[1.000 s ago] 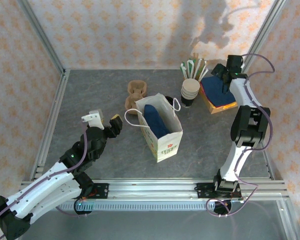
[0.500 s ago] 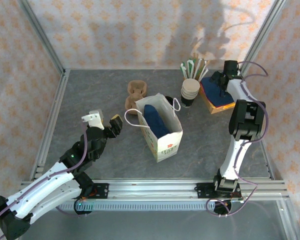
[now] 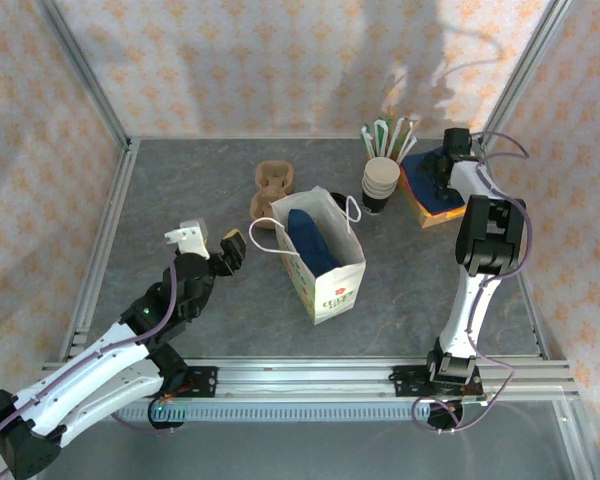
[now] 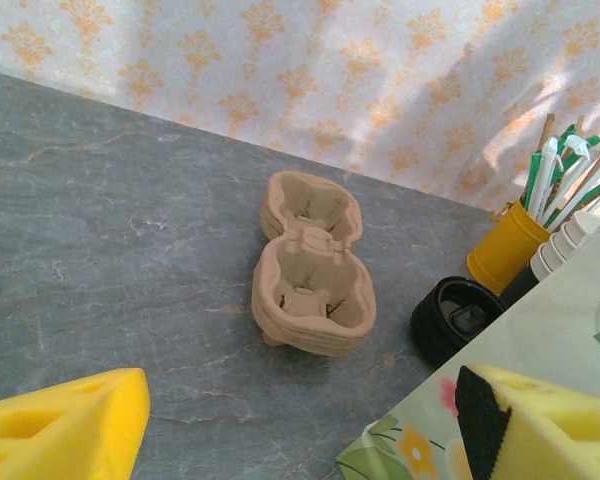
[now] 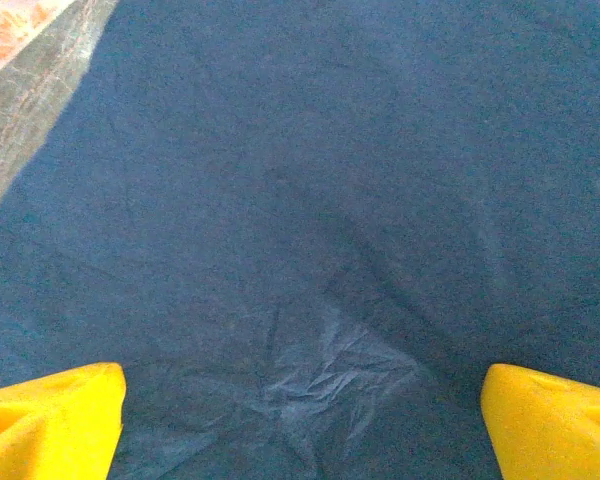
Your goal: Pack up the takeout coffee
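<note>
Beside bag (image 4: 560, 310), left wrist view: coffee (image 4: 455, 318) cups, carrier (image 4: 310, 265) nearby; left end effector (image 4: 290, 430) released. Right wrist: right end effector (image 5: 300, 420) spread over blue sheet (image 5: 330, 200).

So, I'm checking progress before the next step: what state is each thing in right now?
Bag: upright, open.
Coffee cups: stacked, without lids, outside the bag.
Cup carriers: stacked, empty.
Left gripper: open, empty.
Right gripper: open, over blue napkins.
</note>
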You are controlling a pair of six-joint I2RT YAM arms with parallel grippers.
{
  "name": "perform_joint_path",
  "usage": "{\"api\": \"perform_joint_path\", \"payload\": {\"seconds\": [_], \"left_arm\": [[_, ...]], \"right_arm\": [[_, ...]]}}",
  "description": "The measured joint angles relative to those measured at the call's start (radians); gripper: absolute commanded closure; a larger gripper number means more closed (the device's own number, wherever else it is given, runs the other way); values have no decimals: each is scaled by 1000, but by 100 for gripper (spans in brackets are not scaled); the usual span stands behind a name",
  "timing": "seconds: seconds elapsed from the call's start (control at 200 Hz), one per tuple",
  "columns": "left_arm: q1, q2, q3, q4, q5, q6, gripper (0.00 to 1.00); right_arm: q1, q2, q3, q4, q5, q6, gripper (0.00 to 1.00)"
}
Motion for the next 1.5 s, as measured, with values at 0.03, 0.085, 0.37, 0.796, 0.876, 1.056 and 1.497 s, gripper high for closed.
{"api": "perform_joint_path", "payload": {"seconds": [0.03,0.085,0.37,0.796,0.876,1.056,1.497], "left_arm": [[0,2,0,0,1,0,18],[0,5,0,0,2,0,19],[0,5,0,0,2,-7,19],[0,4,0,0,6,-7,19],[0,2,0,-1,10,-7,19],[0,-12,0,-2,13,-11,19],[0,-25,0,-6,20,-26,19]], "right_arm": [[0,0,0,-1,0,0,13],[0,0,0,-2,0,0,14],[-3,0,-9,-8,3,-5,34],[-6,0,-10,-16,-13,-17,59],[-6,0,-10,-17,-21,-20,61],[-6,-5,-10,-18,-35,-19,69],[-6,-123,-27,-6,-98,-19,82]]}}
